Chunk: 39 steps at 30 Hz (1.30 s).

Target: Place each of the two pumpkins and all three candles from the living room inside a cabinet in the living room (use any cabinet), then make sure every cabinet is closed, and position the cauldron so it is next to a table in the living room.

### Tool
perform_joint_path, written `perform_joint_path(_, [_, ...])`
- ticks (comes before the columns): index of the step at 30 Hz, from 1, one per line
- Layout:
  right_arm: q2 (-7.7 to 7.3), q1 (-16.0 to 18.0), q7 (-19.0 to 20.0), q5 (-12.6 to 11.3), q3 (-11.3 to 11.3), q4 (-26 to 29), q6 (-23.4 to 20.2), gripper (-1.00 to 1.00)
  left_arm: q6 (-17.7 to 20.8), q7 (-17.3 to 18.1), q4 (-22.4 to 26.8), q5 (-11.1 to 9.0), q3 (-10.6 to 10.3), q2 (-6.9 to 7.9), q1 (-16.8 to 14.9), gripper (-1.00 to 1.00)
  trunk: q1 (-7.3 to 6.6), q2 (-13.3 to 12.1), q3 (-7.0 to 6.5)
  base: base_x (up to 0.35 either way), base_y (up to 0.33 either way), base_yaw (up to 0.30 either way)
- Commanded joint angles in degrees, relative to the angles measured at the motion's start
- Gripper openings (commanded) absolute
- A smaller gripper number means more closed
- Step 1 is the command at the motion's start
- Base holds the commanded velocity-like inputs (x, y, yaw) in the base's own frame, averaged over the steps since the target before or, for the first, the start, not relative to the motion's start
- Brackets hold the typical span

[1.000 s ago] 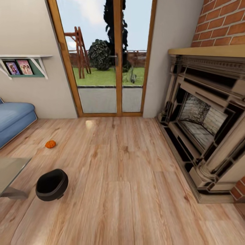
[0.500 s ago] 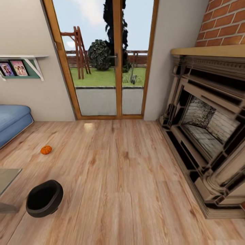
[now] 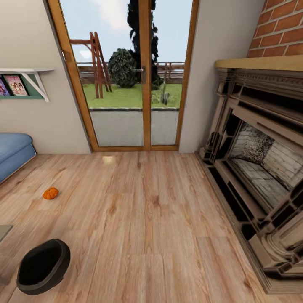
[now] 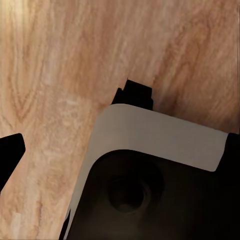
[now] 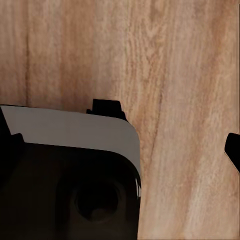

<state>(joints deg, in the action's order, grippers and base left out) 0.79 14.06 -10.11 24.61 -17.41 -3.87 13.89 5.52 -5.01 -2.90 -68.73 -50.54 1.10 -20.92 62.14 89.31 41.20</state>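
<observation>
We are looking at 1 pumpkin [image 3: 50, 193], small, squat and bright orange, sitting on the wood floor [image 3: 151, 235] ahead and to our left. The cauldron [image 3: 43, 266], matte black and round with an open mouth, is lying nearer us, also to our left. Our wrist views are showing floorboards past dark robot parts; we cannot tell how either gripper stands.
</observation>
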Motion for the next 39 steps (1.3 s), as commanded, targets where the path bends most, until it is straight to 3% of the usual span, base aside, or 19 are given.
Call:
perform_joint_path(1, [0.00, 0.00, 0.00, 0.00, -0.01, 0.00, 0.00, 1.00, 0.00, 0.00, 0.00, 0.00, 0.00, -0.02, 0.00, 1.00, 0.00, 0.00, 0.00, 0.337, 0.000, 0.000])
perform_joint_path(25, [0.59, 0.00, 0.09, 0.14, -0.10, 0.04, 0.16, 1.00, -0.08, 0.04, 0.00, 0.00, 0.00, 0.01, 0.21, 1.00, 0.00, 0.00, 0.00, 0.337, 0.000, 0.000])
perform_joint_path(39, [0.03, 0.00, 0.09, 0.53, 0.01, 0.17, 0.40, 1.00, -0.08, 0.00, 0.00, 0.00, 0.00, -0.04, 0.26, 1.00, 0.00, 0.00, 0.00, 0.337, 0.000, 0.000])
